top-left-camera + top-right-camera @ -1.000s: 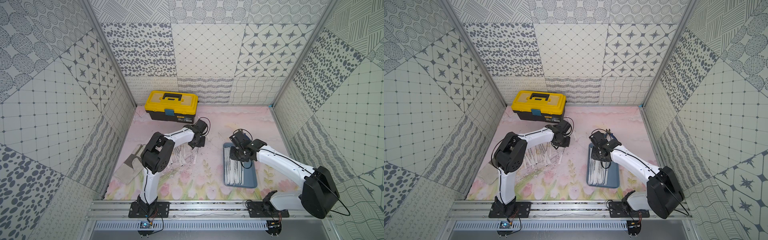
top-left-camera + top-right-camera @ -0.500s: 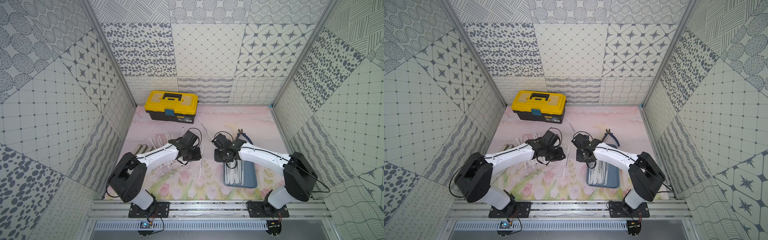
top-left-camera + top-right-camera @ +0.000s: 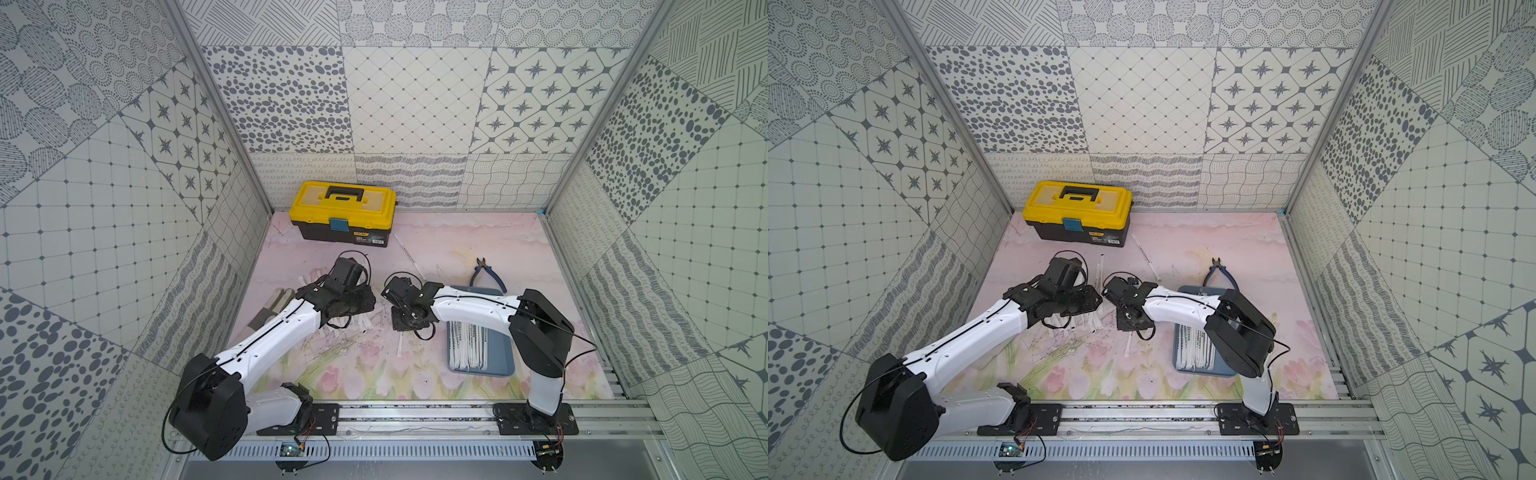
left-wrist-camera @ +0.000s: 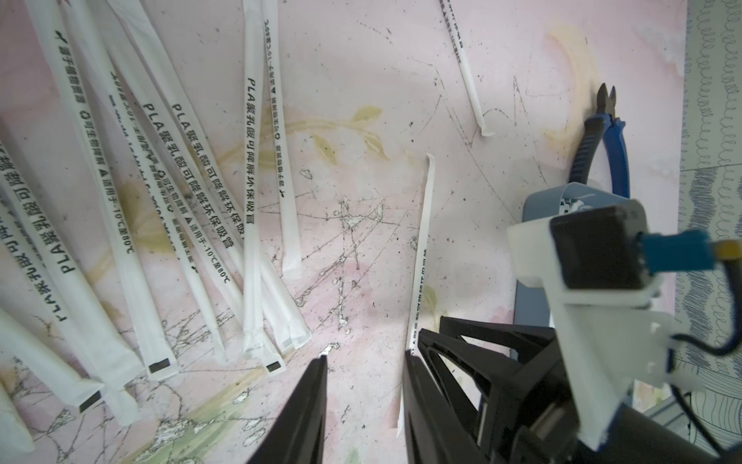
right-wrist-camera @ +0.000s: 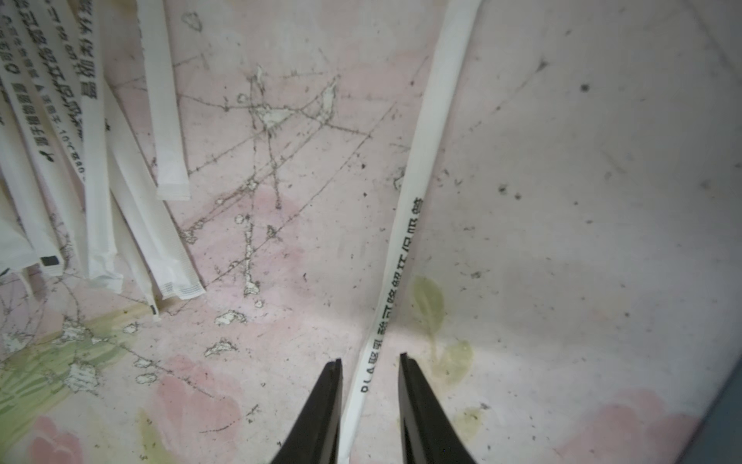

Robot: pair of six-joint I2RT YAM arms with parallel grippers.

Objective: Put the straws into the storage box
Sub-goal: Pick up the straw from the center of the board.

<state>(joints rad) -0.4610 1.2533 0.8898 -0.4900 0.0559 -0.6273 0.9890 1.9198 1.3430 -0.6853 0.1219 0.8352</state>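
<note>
A loose pile of white-wrapped straws point(image 4: 160, 180) lies on the pink mat, and my left gripper point(image 4: 365, 357) hangs open just past their ends with nothing between its fingers. One straw point(image 5: 405, 209) lies apart, and my right gripper point(image 5: 369, 359) is open low astride it, a finger on each side. In both top views the two grippers point(image 3: 351, 307) point(image 3: 409, 322) sit close together at mid-table, and this straw's end point(image 3: 400, 347) pokes out below the right one. The blue-grey storage box point(image 3: 505, 361) to the right holds several straws point(image 3: 469, 347).
Blue-handled pliers point(image 3: 488, 274) lie just behind the box. A yellow-lidded toolbox point(image 3: 345, 212) stands at the back, with a stray straw point(image 3: 407, 253) on the mat in front of it. A folded cloth point(image 3: 274, 303) lies by the left wall.
The left arm rose and moved left and its gripper opened. The right arm left the box and moved left, down over the single straw.
</note>
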